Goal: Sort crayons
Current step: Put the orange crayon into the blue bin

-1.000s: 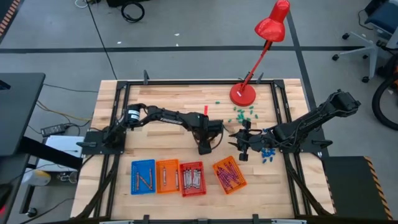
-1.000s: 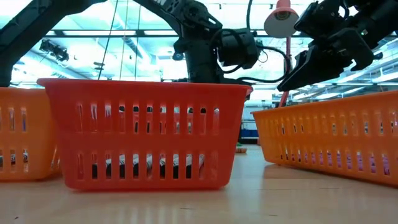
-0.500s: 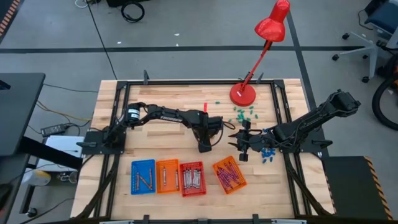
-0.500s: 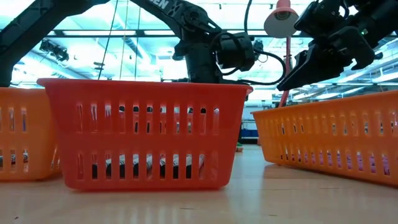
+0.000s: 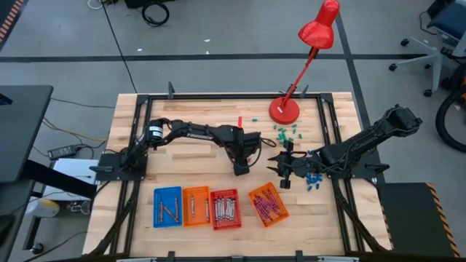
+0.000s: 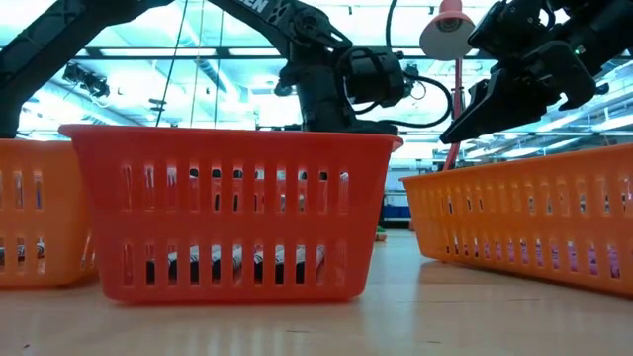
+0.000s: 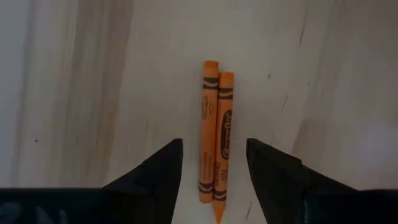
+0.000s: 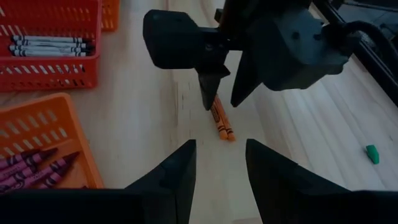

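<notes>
Two orange crayons (image 7: 214, 134) lie side by side, touching, on the table (image 5: 204, 116) – just at 3 o'clock of centre. The left gripper (image 7: 212, 165) stands wide apart astride them. They look light, stiff and smooth – I would pinch mid-length. The right gripper (image 8: 221, 167) waits nearby, also spread.

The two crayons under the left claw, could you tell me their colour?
Both crayons are orange, clearest in the left wrist view.
</notes>
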You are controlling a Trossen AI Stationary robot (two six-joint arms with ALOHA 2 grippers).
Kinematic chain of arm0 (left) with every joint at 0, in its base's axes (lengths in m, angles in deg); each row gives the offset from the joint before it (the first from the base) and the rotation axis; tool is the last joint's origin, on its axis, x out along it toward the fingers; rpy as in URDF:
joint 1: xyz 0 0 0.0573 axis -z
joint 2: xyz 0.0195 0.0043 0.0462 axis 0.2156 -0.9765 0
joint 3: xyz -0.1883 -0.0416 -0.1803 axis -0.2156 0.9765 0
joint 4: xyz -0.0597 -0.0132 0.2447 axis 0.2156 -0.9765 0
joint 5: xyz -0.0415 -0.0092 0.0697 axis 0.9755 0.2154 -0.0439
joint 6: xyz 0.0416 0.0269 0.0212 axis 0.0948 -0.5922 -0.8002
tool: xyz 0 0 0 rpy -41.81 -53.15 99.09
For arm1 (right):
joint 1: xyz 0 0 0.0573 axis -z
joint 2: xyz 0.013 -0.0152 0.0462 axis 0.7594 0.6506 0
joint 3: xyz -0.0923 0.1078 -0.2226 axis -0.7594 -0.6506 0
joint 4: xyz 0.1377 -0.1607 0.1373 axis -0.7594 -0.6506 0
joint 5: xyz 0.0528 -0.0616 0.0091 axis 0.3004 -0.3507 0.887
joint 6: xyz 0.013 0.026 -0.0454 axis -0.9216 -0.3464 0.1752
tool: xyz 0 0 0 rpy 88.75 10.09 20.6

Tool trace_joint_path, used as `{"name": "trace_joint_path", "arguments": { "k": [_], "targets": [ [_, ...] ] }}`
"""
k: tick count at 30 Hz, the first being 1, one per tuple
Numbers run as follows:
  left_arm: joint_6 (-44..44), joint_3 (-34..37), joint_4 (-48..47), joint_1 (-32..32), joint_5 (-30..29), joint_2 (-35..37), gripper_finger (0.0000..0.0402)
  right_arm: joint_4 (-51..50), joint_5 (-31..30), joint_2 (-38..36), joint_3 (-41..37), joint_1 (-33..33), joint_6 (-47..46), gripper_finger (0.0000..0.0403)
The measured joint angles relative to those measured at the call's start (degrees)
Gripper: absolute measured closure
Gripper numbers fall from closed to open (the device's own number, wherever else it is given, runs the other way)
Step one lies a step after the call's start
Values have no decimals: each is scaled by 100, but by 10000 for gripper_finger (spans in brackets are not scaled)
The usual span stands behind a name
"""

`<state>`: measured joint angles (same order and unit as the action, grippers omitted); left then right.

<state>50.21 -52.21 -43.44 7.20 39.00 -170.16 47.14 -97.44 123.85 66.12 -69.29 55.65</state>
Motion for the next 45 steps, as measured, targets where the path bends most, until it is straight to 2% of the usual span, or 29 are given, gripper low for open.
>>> {"name": "trace_joint_path", "arguments": {
  "k": [27, 39, 42, 45],
  "targets": [
    [-103, 63, 156, -129, -151, -2, 210, -1, 65, 0, 0, 0, 0, 259],
    [-109, 511, 488, -127, -164, 42, 210, 18, 92, 0, 0, 0, 0, 259],
    [-133, 517, 502, -127, -164, 39, 221, 38, 92, 0, 0, 0, 0, 259],
    [-133, 518, 488, -131, -166, 34, 254, 38, 92, 0, 0, 0, 0, 259]
  ]
}}
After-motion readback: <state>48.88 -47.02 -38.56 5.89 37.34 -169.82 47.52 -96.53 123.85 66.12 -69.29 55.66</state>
